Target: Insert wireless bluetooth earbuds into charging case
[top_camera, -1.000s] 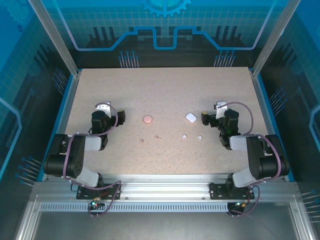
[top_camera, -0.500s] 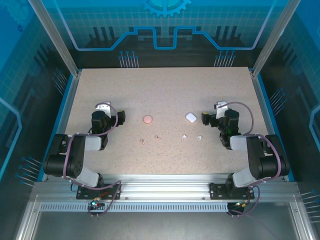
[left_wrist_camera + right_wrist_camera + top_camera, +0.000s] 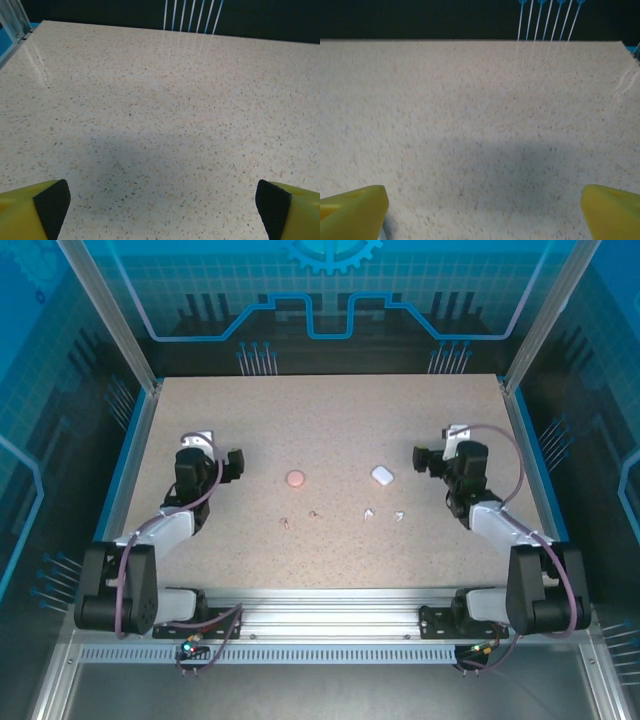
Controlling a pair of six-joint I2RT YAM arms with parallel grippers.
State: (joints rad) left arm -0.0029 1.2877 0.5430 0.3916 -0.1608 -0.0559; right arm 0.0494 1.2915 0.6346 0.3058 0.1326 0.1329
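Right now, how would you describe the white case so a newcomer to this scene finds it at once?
On the speckled table, look just right of centre in the top view. The white case lies there, a rounded square. Its neighbour to the left is a round pink case, and the four earbuds nearer the arms are far tinier.

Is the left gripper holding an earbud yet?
No, the left gripper has its yellow fingers wide apart, with just bare table between them.

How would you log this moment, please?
left gripper: open, empty | right gripper: open, empty | tiny pinkish earbuds, tiny white earbuds: loose on speckled beige table
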